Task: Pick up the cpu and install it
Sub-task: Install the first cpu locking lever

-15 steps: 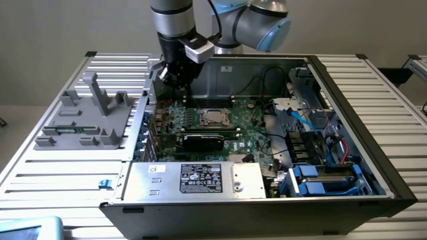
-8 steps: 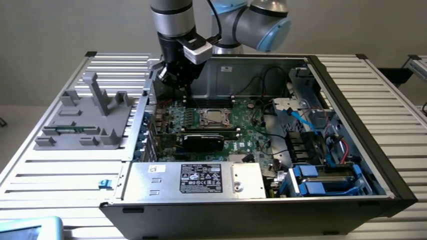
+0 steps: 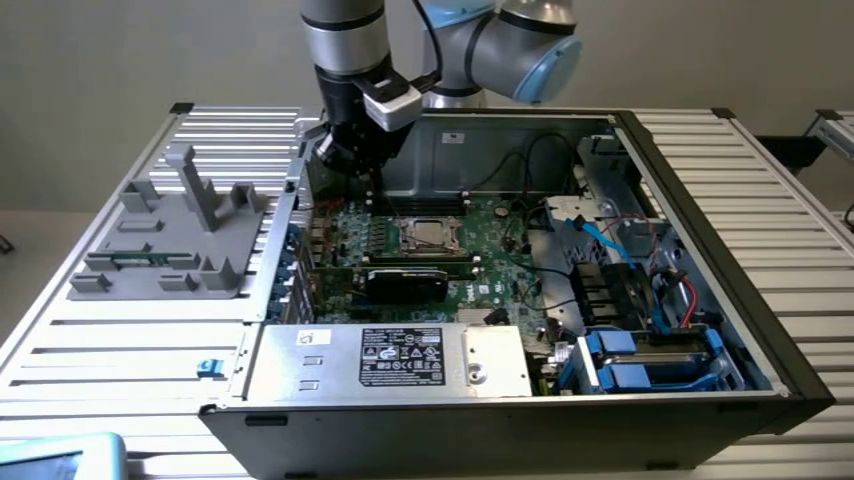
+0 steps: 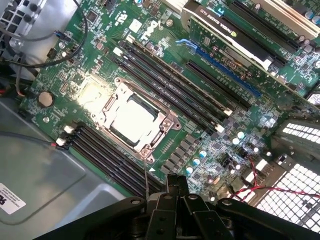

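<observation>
cpu [image 4: 131, 121] lies in socket [image 4: 107, 102] on motherboard [image 4: 75, 70].

Robot arm [image 3: 344, 40] leaning into an open computer case [image 3: 400, 430] on a slatted table [image 3: 134, 350].
The gripper [image 3: 358, 160] hangs above the far part of the green motherboard [image 3: 501, 270], toward the exterior view's left. The cpu [image 3: 427, 233] lies silver mid-board, apart from the gripper, with a black card [image 3: 407, 285] just in front. A grey plastic stand [image 3: 174, 245] sits outside the case.
</observation>
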`<state>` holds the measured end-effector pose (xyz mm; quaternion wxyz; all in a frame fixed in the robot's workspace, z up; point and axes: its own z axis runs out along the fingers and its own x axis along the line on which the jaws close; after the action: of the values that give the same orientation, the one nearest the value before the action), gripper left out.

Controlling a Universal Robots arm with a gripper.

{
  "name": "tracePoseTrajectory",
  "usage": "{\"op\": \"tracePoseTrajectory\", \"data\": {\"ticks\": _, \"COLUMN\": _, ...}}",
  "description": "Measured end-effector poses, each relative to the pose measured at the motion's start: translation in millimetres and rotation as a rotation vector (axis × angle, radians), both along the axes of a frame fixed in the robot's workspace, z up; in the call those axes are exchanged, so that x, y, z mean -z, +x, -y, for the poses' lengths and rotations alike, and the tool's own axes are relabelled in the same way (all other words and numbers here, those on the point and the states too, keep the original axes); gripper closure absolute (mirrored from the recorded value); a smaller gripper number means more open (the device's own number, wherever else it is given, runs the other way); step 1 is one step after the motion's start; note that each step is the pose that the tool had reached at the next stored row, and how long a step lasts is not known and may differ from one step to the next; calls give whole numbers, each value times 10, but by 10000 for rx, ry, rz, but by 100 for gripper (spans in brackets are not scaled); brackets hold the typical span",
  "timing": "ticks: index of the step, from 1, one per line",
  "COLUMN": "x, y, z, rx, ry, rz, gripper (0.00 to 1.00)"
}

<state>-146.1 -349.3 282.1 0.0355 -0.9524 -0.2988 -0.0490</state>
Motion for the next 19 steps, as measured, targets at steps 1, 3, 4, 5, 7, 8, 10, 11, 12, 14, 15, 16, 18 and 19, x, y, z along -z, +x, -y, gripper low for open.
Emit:
{"op": "tracePoseTrajectory", "data": {"ticks": 1, "x": 1, "y": 0, "z": 0, "rx": 77, "ry": 54, "rz": -2, "gripper": 89}}
{"op": "tracePoseTrajectory", "data": {"ticks": 3, "x": 1, "y": -2, "z": 0, "rx": 232, "ry": 158, "rz": -8, "gripper": 89}}
{"op": "tracePoseTrajectory", "data": {"ticks": 4, "x": 2, "y": -2, "z": 0, "rx": 309, "ry": 209, "rz": -9, "gripper": 89}}
{"op": "tracePoseTrajectory", "data": {"ticks": 5, "x": 4, "y": -2, "z": 0, "rx": 387, "ry": 255, "rz": -10, "gripper": 89}}
{"op": "tracePoseTrajectory", "data": {"ticks": 7, "x": 7, "y": -3, "z": 0, "rx": 542, "ry": 350, "rz": -15, "gripper": 89}}
{"op": "tracePoseTrajectory", "data": {"ticks": 8, "x": 8, "y": -3, "z": 0, "rx": 616, "ry": 399, "rz": -18, "gripper": 89}}
{"op": "tracePoseTrajectory", "data": {"ticks": 10, "x": 10, "y": -4, "z": 0, "rx": 746, "ry": 487, "rz": -32, "gripper": 89}}
{"op": "tracePoseTrajectory", "data": {"ticks": 11, "x": 10, "y": -5, "z": 0, "rx": 804, "ry": 529, "rz": -44, "gripper": 89}}
{"op": "tracePoseTrajectory", "data": {"ticks": 12, "x": 10, "y": -6, "z": 0, "rx": 855, "ry": 568, "rz": -63, "gripper": 89}}
{"op": "tracePoseTrajectory", "data": {"ticks": 14, "x": 10, "y": -9, "z": 0, "rx": 949, "ry": 664, "rz": -117, "gripper": 89}}
{"op": "tracePoseTrajectory", "data": {"ticks": 15, "x": 10, "y": -11, "z": 0, "rx": 994, "ry": 711, "rz": -146, "gripper": 89}}
{"op": "tracePoseTrajectory", "data": {"ticks": 16, "x": 10, "y": -13, "z": 0, "rx": 1037, "ry": 758, "rz": -173, "gripper": 89}}
{"op": "tracePoseTrajectory", "data": {"ticks": 18, "x": 10, "y": -16, "z": 0, "rx": 1125, "ry": 853, "rz": -226, "gripper": 89}}
{"op": "tracePoseTrajectory", "data": {"ticks": 19, "x": 11, "y": -17, "z": 0, "rx": 1167, "ry": 913, "rz": -250, "gripper": 89}}
